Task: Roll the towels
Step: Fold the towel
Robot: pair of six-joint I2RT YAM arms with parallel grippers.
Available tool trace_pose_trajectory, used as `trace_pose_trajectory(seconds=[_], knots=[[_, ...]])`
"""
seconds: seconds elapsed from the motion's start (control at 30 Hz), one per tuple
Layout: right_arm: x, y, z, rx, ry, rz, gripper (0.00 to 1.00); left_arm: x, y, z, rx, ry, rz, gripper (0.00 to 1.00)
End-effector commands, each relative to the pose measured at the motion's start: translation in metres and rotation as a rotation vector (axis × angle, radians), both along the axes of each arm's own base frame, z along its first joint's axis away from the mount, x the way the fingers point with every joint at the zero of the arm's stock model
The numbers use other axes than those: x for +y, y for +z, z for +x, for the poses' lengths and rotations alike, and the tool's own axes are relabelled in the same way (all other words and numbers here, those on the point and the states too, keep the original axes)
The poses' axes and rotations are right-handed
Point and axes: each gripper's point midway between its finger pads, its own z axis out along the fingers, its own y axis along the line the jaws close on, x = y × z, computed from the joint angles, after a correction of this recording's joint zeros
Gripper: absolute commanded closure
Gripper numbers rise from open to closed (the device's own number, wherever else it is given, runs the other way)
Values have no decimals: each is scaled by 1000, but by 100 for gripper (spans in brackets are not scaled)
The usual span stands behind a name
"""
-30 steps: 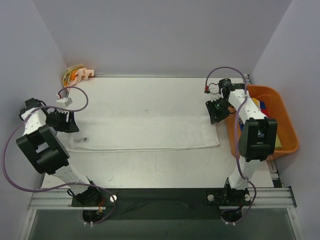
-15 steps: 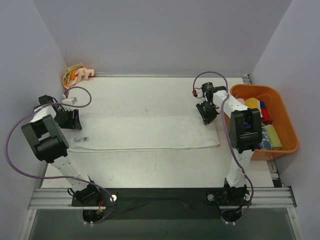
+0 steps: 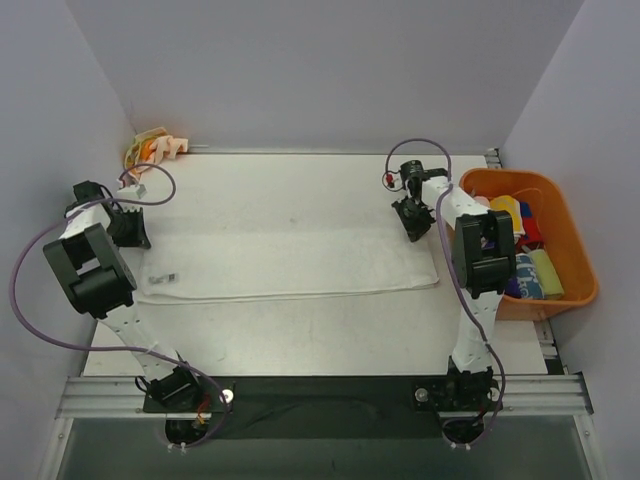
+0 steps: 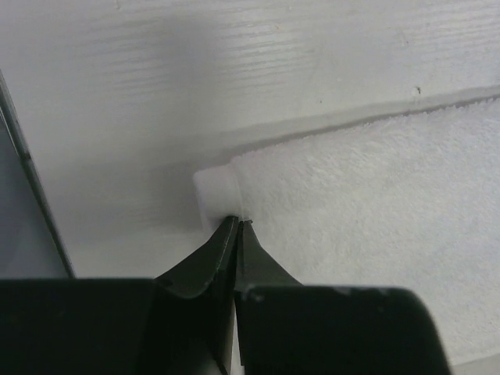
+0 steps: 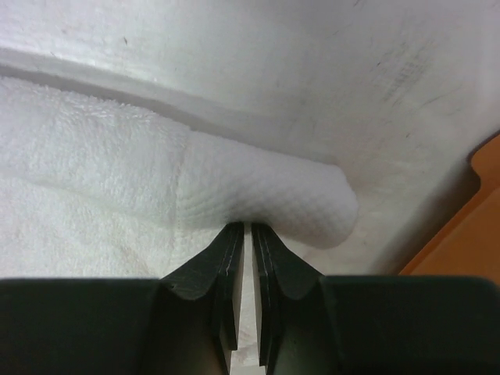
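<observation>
A large white towel (image 3: 290, 262) lies flat across the middle of the table. My left gripper (image 3: 130, 232) is at its far left corner. In the left wrist view the jaws (image 4: 237, 224) are pressed together right at the edge of the terry cloth (image 4: 375, 211), beside a smooth white tab (image 4: 215, 187). My right gripper (image 3: 413, 225) is at the far right corner. There the jaws (image 5: 244, 226) stand almost together, pinching the towel (image 5: 266, 195), which bulges into a raised fold above the tips. Small coloured rolled towels (image 3: 530, 270) lie in the bin. A cream towel with orange blotches (image 3: 150, 152) sits at the back left corner.
An orange plastic bin (image 3: 580, 262) stands at the table's right edge, close to the right arm; its rim (image 5: 469, 226) shows in the right wrist view. A small label (image 3: 165, 279) lies on the towel's near left part. Walls enclose the table on three sides.
Both grippers have moved onto the towel's far corners and closed. The left went slightly back, the right went left away from the bin. The right corner now bulges up.
</observation>
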Motion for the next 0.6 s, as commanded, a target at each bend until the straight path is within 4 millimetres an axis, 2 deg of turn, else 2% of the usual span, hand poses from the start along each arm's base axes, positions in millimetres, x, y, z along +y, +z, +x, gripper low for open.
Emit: trace_pose_trajectory(seconds=[0.0, 0.03, 0.07, 0.13, 0.17, 0.23, 0.27, 0.3, 0.37, 0.4, 0.57], knots=[[3, 21, 16, -70, -43, 11, 88, 18, 9, 15, -31, 31, 73, 92], [6, 32, 19, -98, -53, 30, 88, 18, 11, 15, -39, 28, 73, 92], [12, 37, 18, -105, -51, 62, 89, 18, 23, 16, -72, 16, 73, 93], [20, 53, 19, -143, -58, 116, 89, 7, 35, 17, -111, -8, 39, 91], [23, 57, 19, -153, -57, 131, 90, 3, 50, 18, -147, -18, 43, 87], [25, 64, 22, -175, -63, 146, 90, -12, 59, 19, -175, -50, 26, 83], [25, 63, 22, -175, -64, 147, 91, -17, 71, 20, -206, -65, 35, 81], [25, 61, 24, -173, -64, 143, 92, -26, 71, 21, -211, -84, 29, 73], [21, 52, 29, -160, -65, 115, 94, -32, 75, 25, -233, -79, 23, 73], [20, 41, 29, -138, -67, 102, 95, -37, 74, 27, -232, -92, 20, 73], [16, 16, 34, -96, -66, 53, 100, -40, 42, 31, -155, -53, -7, 79]])
